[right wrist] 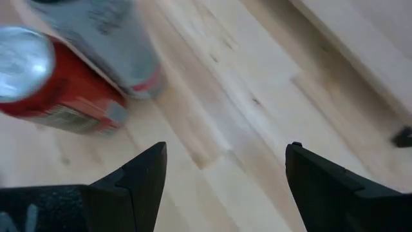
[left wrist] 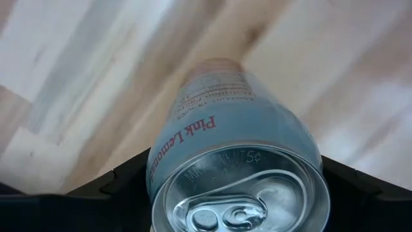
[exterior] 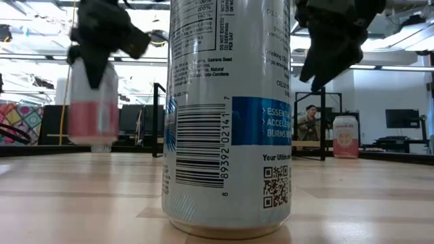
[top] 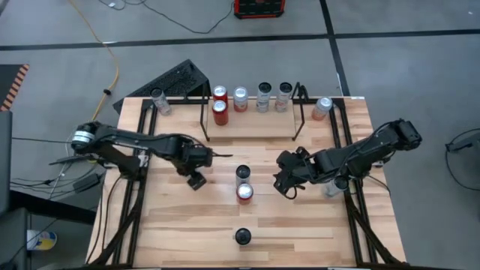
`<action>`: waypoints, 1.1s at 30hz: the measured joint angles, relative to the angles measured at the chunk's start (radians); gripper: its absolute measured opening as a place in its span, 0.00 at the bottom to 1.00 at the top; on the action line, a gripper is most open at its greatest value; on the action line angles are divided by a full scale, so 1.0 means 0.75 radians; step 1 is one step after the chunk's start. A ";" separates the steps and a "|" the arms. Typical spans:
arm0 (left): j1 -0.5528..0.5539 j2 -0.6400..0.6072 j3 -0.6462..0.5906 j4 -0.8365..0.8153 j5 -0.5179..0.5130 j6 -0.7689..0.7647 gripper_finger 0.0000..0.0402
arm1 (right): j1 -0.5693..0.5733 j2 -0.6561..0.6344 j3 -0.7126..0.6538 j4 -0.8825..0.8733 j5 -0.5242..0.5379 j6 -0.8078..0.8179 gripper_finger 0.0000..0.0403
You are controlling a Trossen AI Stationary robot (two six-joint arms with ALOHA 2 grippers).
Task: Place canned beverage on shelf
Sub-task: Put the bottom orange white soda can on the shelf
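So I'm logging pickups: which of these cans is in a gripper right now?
The Pink Lemonade can, held by the left gripper. No gripper touches the others; the right gripper is open and empty.

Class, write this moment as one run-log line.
left gripper: shut on pink lemonade can | right gripper: open, empty, near mid-table cans | shelf: can not yet placed
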 joint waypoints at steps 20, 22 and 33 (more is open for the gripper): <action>0.132 0.115 0.001 0.152 0.014 0.161 0.87 | -0.113 -0.087 -0.001 -0.106 -0.021 -0.065 0.72; 0.139 0.115 0.001 0.145 0.015 0.188 0.87 | -0.125 -0.087 -0.001 -0.104 -0.020 -0.069 0.72; 0.164 0.106 0.197 -0.007 -0.013 0.422 0.87 | -0.152 -0.087 -0.001 -0.095 -0.091 -0.053 0.72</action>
